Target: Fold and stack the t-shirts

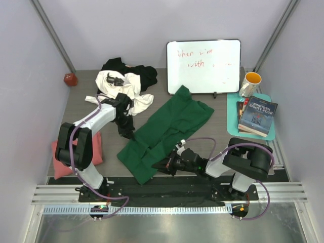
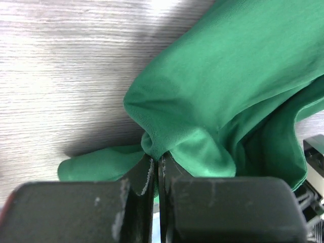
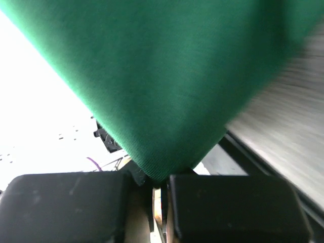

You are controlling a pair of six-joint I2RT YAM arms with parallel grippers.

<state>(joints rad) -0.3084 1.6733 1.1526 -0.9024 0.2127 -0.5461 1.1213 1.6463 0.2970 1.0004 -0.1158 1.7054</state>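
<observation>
- The green t-shirt [image 1: 172, 126] lies in the middle of the table [image 1: 223, 129]. It lies on a slant, from near the whiteboard [image 1: 203, 66] down toward the front edge.
- The shirt is folded lengthwise. It has bumps and creases in it.
- The left gripper [image 1: 126, 132] is at the left edge of the green t-shirt. Its two fingers [image 2: 147, 174] are pressed together with a bit of green cloth pinched between them.
- In the left wrist view, the cloth bunches up in a small hump just above the fingers.
- The right gripper [image 1: 162, 166] is at the front edge of the green t-shirt, low over the table. Its fingers [image 3: 177, 185] are clamped on a corner of the cloth.
- In the right wrist view, the green cloth rises from the pinched corner and fills most of the picture.
- The white t-shirt [image 1: 136, 85] and the black t-shirt [image 1: 147, 73] lie tangled in one heap at the back left.
- The pink t-shirt [image 1: 96, 152] lies flat at the front left, and part of the left arm is over it.
- A red ball [image 1: 70, 79] sits at the far left, by the wall.
- A mug [image 1: 250, 81] stands at the back right.
- Some books [image 1: 258, 115] lie stacked on a teal mat [image 1: 232, 107] on the right.
</observation>
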